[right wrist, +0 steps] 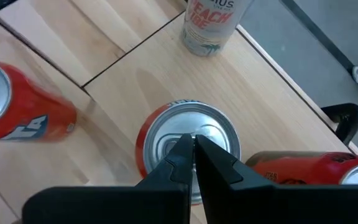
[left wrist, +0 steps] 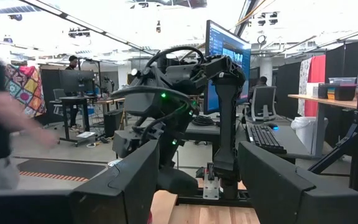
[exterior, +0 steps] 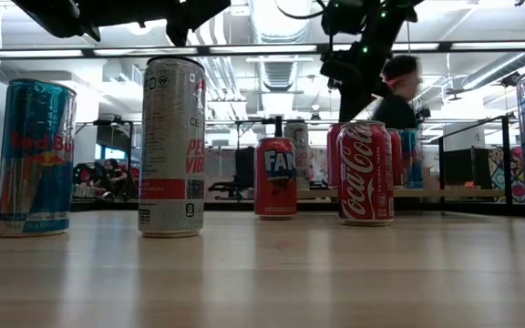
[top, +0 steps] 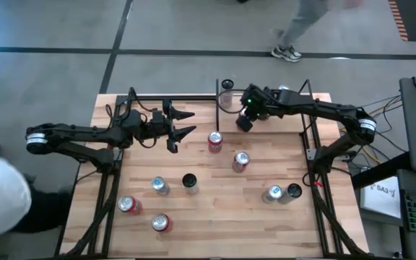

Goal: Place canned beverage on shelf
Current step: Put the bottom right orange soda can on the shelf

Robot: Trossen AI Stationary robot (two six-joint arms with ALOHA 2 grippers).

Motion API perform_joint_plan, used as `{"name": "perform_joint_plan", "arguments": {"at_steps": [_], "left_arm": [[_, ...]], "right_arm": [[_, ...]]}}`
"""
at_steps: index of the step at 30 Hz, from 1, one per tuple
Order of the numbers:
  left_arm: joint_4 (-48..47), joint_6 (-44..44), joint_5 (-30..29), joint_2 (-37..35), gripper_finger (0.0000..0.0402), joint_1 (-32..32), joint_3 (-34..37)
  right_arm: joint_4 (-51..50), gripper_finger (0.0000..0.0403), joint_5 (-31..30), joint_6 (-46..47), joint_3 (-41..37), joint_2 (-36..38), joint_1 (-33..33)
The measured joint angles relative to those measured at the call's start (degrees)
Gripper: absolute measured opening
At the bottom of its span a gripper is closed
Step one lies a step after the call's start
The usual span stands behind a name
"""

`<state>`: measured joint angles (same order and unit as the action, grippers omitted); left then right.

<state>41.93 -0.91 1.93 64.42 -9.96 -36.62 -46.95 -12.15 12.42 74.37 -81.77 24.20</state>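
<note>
Two hands up: my right hand (right wrist: 193,144), pinched together, hovers over a red-sided silver-topped can (right wrist: 188,134) on the light-wood black-railed shelf (right wrist: 272,93), left hand (top: 183,124) half-open and empty, so I'd retreat straight up.

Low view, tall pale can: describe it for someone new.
Start at the wooden tabletop, left half. The tall pale can stands between the blue Red Bull can and the red Fanta can farther back. It alone is white-grey with red lettering, and taller than both.
</note>
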Motion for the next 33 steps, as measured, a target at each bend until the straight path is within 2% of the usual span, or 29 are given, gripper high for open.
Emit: {"name": "perform_joint_plan", "arguments": {"at_steps": [12,18,29,33], "left_arm": [[0.0,0.0,0.0,0.0,0.0205,0.0,0.0],[0.0,0.0,0.0,0.0,0.0205,0.0,0.0],[0.0,0.2,0.0,0.0,0.0205,0.0,0.0],[0.0,0.2,0.0,0.0,0.0205,0.0,0.0]], "right_arm": [[2.8,0.0009,-0.5,1.6,0.0,-0.9,0.7],[2.8,0.0009,-4.4,3.0,0.0,-0.9,0.8],[2.2,0.0009,-4.2,1.9,2.0,0.3,1.0],[0.2,0.0009,-1.4,1.1,3.7,0.8,0.6]]}}
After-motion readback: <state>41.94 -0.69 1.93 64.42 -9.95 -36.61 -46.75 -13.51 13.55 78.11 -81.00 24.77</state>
